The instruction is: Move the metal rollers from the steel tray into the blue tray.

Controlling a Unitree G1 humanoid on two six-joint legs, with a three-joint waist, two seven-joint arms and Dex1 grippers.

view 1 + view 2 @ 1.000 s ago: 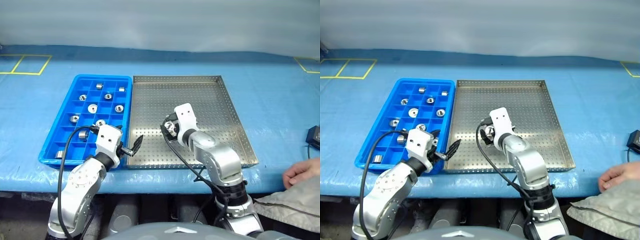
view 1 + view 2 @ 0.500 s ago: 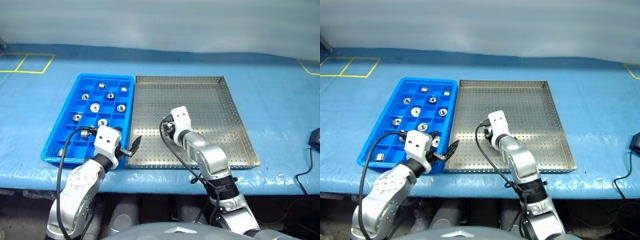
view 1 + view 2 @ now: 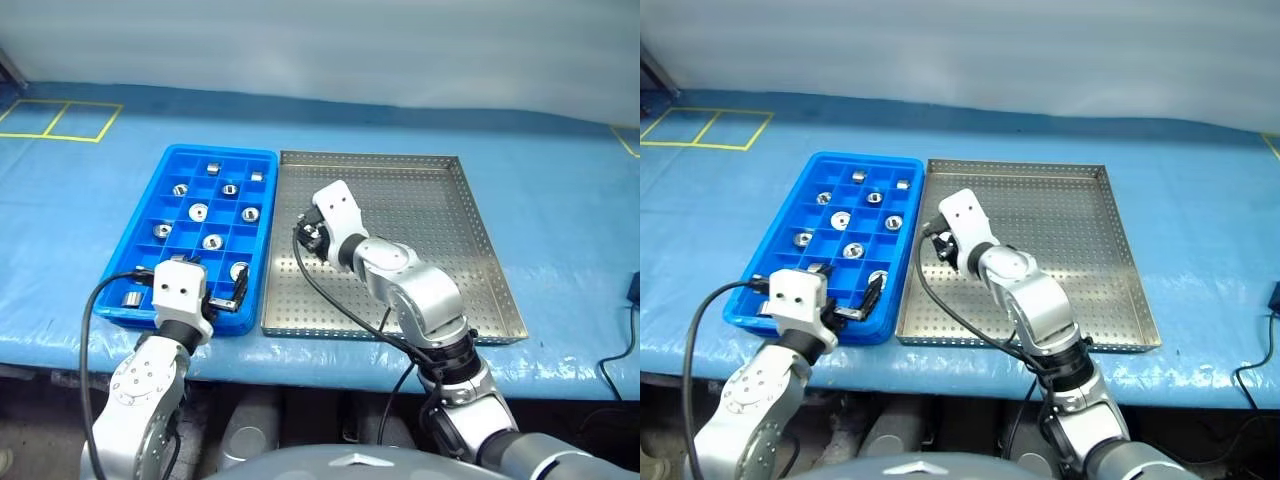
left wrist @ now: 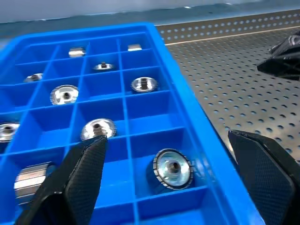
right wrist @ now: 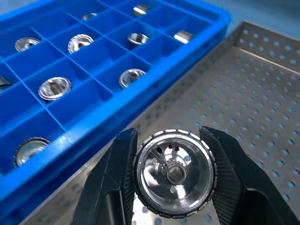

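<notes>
1. Fingers of the right gripper point(image 5: 174, 178) clamp a metal roller point(image 5: 174, 174) by its rim, its centre hole facing the wrist camera.
2. From that roller the blue tray point(image 3: 172, 178) lies to the robot's left, just past the steel tray point(image 3: 470, 260) rim; empty compartments sit near that edge.
3. Right arm reaches forward and leftward, gripper angled slightly down above the perforated floor.
4. Left gripper point(image 4: 171, 176) hangs wide open over the blue tray's near corner, holding nothing.
</notes>
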